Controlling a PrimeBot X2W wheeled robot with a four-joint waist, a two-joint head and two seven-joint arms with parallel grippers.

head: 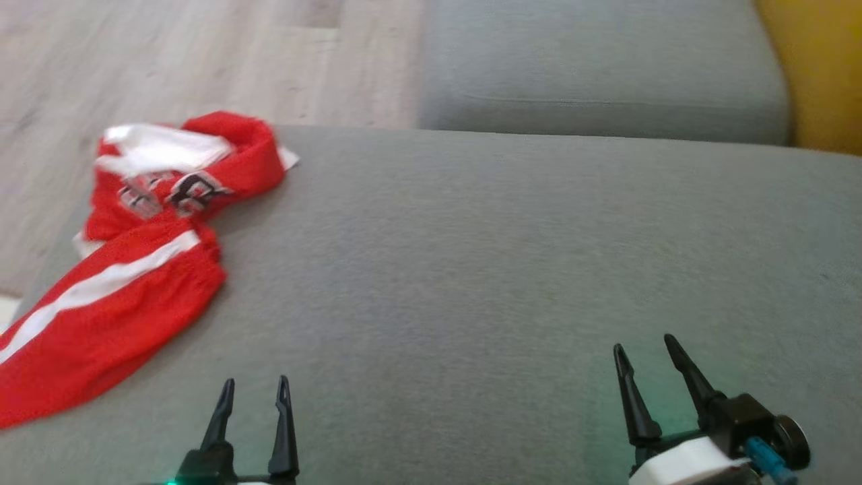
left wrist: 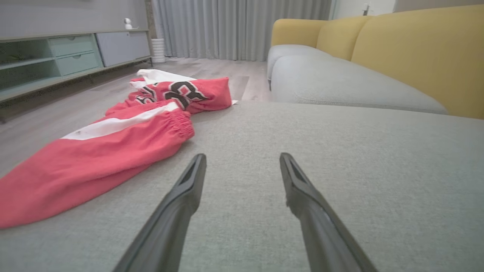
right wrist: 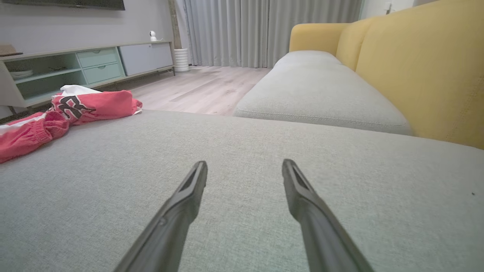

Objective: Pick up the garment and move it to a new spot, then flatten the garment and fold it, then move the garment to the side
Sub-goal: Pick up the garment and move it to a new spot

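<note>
The garment (head: 141, 249) is red with white stripes and dark lettering. It lies crumpled at the left edge of the grey sofa cushion (head: 505, 269), one end trailing off toward the lower left. In the left wrist view the garment (left wrist: 113, 147) spreads ahead and to the left of the fingers. In the right wrist view the garment (right wrist: 56, 113) sits far off at the left. My left gripper (head: 254, 384) hovers open near the cushion's front edge, just right of the cloth. My right gripper (head: 645, 345) is open farther right, with nothing between its fingers.
A second grey seat cushion (head: 606, 67) adjoins at the back, with a yellow backrest (head: 821, 74) on the right. Pale wood floor (head: 168, 60) lies beyond the garment. A low cabinet (left wrist: 56, 60) with shelves and drawers stands along the far wall beside grey curtains (left wrist: 242, 26).
</note>
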